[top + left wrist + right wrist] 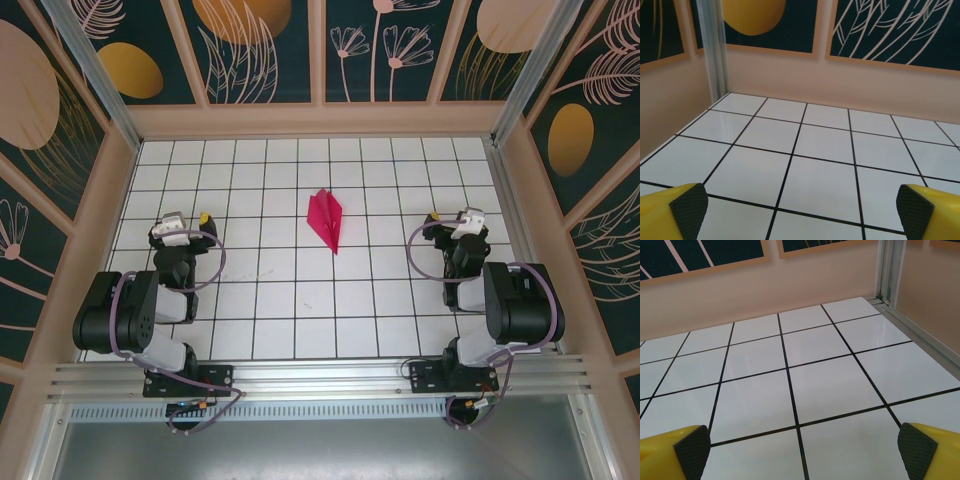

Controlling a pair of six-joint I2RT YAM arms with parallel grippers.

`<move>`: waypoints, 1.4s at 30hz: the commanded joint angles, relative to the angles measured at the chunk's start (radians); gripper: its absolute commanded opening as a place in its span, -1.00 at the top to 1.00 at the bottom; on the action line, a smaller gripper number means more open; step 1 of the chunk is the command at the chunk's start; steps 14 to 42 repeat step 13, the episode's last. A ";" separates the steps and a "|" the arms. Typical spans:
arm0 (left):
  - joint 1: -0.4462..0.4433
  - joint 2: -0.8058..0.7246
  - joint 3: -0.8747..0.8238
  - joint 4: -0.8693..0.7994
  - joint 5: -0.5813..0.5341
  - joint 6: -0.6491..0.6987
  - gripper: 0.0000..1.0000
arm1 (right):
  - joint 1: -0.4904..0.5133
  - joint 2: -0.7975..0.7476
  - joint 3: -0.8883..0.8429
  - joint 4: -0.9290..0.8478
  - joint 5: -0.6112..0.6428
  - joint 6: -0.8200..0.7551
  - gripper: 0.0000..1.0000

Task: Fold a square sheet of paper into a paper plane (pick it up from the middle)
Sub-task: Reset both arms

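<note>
The square sheet of paper lies folded into a slim magenta-pink paper plane [327, 220] with a centre ridge. It rests on the white grid table near the middle, its point aimed toward the near right. My left gripper [185, 218] sits well to the left of it, open, with nothing between its yellow fingers [682, 207]. My right gripper [455, 216] sits about as far to the right, also open and empty, black pads [690, 450] spread wide. Both wrist views look over bare tiles toward the back wall.
The white grid table [300, 300] is boxed in by peach walls with dark floral panels. Metal posts stand in the back corners [712, 50] [890, 270]. Both arms reach in over the table's sides from the table's front edge.
</note>
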 commanded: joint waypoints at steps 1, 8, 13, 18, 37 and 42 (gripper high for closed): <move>0.006 0.008 -0.003 0.046 0.069 0.032 -0.97 | 0.002 0.009 -0.007 0.059 -0.019 -0.015 -0.97; 0.006 0.011 0.057 -0.062 0.048 0.027 -0.97 | 0.002 0.009 -0.007 0.060 -0.019 -0.015 -0.98; 0.006 0.009 0.055 -0.061 0.048 0.027 -0.97 | 0.002 0.008 -0.007 0.059 -0.019 -0.015 -0.98; 0.006 0.009 0.055 -0.061 0.048 0.027 -0.97 | 0.002 0.008 -0.007 0.059 -0.019 -0.015 -0.98; 0.006 0.009 0.055 -0.061 0.048 0.027 -0.97 | 0.002 0.008 -0.007 0.059 -0.019 -0.015 -0.98; 0.006 0.009 0.055 -0.061 0.048 0.027 -0.97 | 0.002 0.008 -0.007 0.059 -0.019 -0.015 -0.98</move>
